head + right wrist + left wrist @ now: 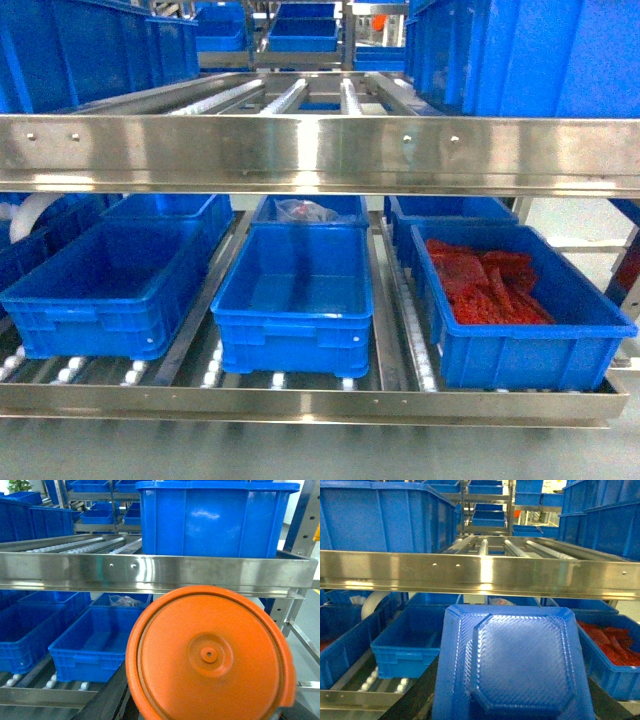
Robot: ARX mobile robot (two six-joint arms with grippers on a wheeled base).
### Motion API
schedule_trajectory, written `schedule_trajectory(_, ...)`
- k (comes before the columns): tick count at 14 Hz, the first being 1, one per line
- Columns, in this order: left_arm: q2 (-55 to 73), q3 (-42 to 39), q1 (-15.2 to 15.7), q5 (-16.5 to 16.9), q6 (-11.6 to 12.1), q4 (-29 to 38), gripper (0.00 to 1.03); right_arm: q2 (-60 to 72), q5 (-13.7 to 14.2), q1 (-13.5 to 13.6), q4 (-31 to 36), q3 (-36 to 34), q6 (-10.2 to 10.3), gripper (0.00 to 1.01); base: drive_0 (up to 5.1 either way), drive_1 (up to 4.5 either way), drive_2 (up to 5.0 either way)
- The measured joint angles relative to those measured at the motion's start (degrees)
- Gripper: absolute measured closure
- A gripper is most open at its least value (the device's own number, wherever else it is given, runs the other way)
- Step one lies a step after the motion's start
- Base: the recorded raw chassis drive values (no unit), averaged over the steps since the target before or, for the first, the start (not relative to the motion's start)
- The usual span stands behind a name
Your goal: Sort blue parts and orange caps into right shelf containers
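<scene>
A blue part (515,665), a textured octagonal tray, fills the lower left wrist view. My left gripper (512,707) is shut on it, and one dark finger (412,702) shows beside its left edge. An orange cap (210,655), round with a centre boss, fills the lower right wrist view with my right gripper (200,712) shut on it. Both are held in front of the shelf's lower tier. On that tier stand the blue containers: an empty middle crate (295,320) and a right crate (520,355) holding red pieces. Neither gripper shows in the head view.
A wide steel rail (320,150) crosses at upper-tier height above the crates. A third empty crate (100,300) stands at the left on the roller tracks. More crates sit behind, one holding a clear bag (305,212). A big blue bin (210,520) stands on the upper tier.
</scene>
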Motion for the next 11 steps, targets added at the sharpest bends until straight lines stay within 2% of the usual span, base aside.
schedule_trajectory(11, 0.0, 0.0, 0.0, 0.0, 0.0, -0.1, 0.60, 0.0, 0.0, 0.0, 0.0, 0.0, 0.0, 0.57, -4.9, 2.53, 2.5)
